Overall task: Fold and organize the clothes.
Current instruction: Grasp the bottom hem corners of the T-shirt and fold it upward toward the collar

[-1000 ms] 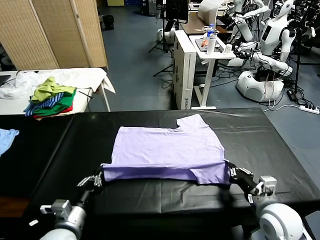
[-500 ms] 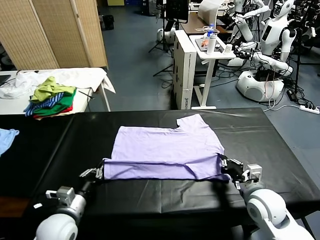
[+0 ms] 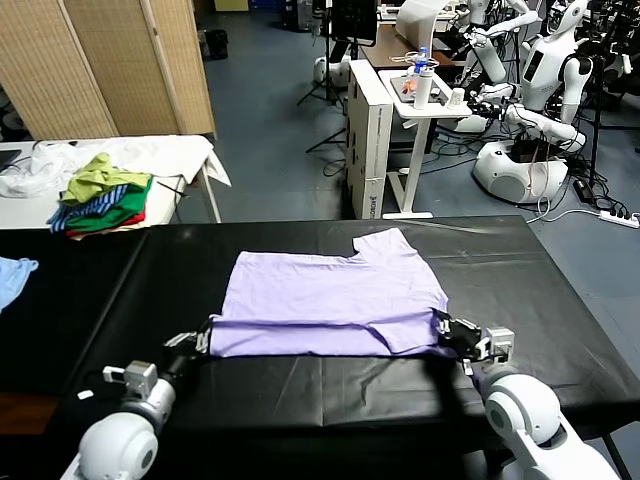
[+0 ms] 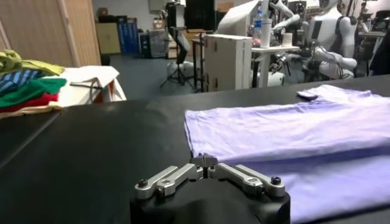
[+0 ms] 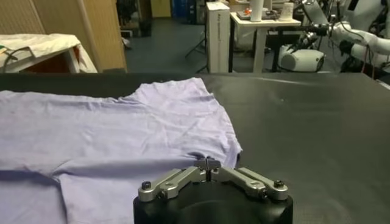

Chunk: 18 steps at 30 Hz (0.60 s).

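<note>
You have a black bench (image 3: pixel 300 390) in front. Off to its far left, a pile of green, blue-striped and red garments (image 3: pixel 100 203) sits on a white-covered side table (image 3: pixel 180 155). A light blue cloth (image 3: pixel 12 275) lies at the left edge. Behind stand bamboo screens (image 3: pixel 100 65) and a white cabinet (image 3: pixel 368 140).

No text, label or number can be read anywhere.
</note>
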Available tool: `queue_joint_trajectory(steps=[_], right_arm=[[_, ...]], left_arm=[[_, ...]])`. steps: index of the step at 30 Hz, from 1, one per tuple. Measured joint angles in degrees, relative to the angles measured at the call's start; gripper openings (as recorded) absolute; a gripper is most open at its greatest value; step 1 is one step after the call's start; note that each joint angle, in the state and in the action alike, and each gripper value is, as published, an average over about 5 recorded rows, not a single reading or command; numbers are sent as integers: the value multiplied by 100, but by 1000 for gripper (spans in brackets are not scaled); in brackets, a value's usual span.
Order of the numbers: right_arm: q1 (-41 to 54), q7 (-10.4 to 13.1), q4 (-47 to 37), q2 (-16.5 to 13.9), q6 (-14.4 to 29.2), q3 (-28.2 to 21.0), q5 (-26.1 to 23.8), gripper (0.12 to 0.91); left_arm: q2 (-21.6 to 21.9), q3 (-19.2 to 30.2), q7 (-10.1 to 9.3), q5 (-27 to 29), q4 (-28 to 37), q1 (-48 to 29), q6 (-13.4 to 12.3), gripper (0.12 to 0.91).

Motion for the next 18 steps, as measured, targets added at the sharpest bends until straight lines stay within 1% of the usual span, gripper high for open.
queue_joint_trajectory(steps=[1,3,4,6,7,8,10,12,13,15,16,18], right_arm=[[-44,-12,43,-14,-10,32,0,452],[-148,-30,142,-45,-31,99,0,566],[-208,-41,195,-61,-40,138,0,642],[-348,-68,311,-96,-52,223,-15,751],[-426,-85,371,-112,-53,268,-34,809],[-507,-103,428,-125,-51,312,-60,847],[-681,-136,534,-146,-43,392,-140,891],[-850,-166,612,-153,-33,448,-223,902],[-931,-179,641,-154,-27,468,-262,905],[-1081,-209,677,-150,-13,497,-322,906],[-1149,-221,688,-148,-6,509,-342,907],[-1266,-240,703,-145,5,533,-366,899]], left_arm=[[-17,1,-12,1,-5,-1,2,146],[-51,0,-33,7,-26,12,8,146],[-70,-6,-41,13,-45,25,11,152],[-110,-31,-53,30,-94,67,22,197],[-131,-51,-61,40,-122,92,29,239],[-151,-74,-66,51,-152,119,36,300],[-189,-124,-72,81,-212,178,48,413],[-228,-167,-71,120,-281,247,63,564],[-249,-185,-70,143,-316,286,73,621],[-295,-209,-71,183,-382,367,93,764],[-320,-218,-73,197,-410,408,105,812],[-375,-235,-78,209,-459,493,130,878]])
